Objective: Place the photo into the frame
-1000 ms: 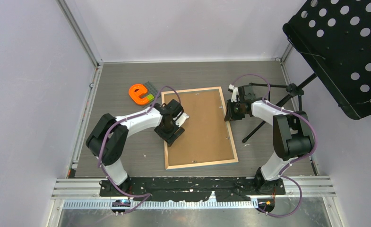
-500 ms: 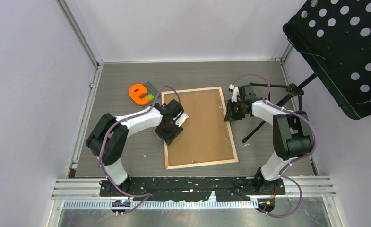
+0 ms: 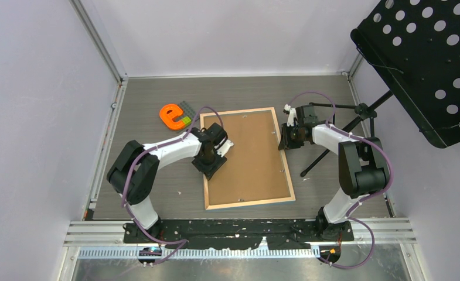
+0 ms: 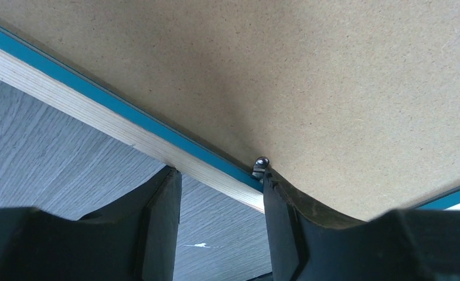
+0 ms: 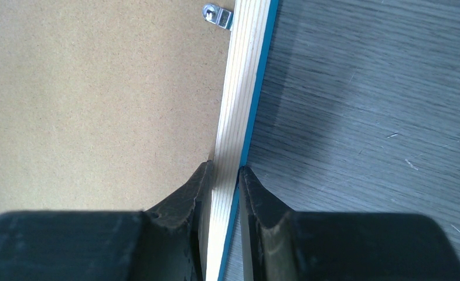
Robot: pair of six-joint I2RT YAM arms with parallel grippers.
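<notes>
The frame (image 3: 248,203) lies face down mid-table, with its light wood back up and a blue edge showing. The brown backing board (image 3: 251,155) fills it. The photo is hidden. My left gripper (image 3: 211,165) is open and straddles the left rail (image 4: 98,114). Its inner finger (image 4: 286,222) rests on the board (image 4: 309,76), against a small metal tab (image 4: 260,164). My right gripper (image 3: 284,140) is shut on the right rail (image 5: 245,76), one finger on the board side and one on the outer blue edge. Another tab (image 5: 218,14) shows further along that rail.
An orange letter "e" (image 3: 171,116) and a grey brick plate (image 3: 186,109) lie left of the frame's far corner. A black perforated music stand (image 3: 426,58) overhangs the right side, and its legs (image 3: 327,153) reach the table by my right arm. Walls enclose the table.
My left gripper has stayed at the same spot on the left rail. The right gripper and the frame have not visibly moved.
</notes>
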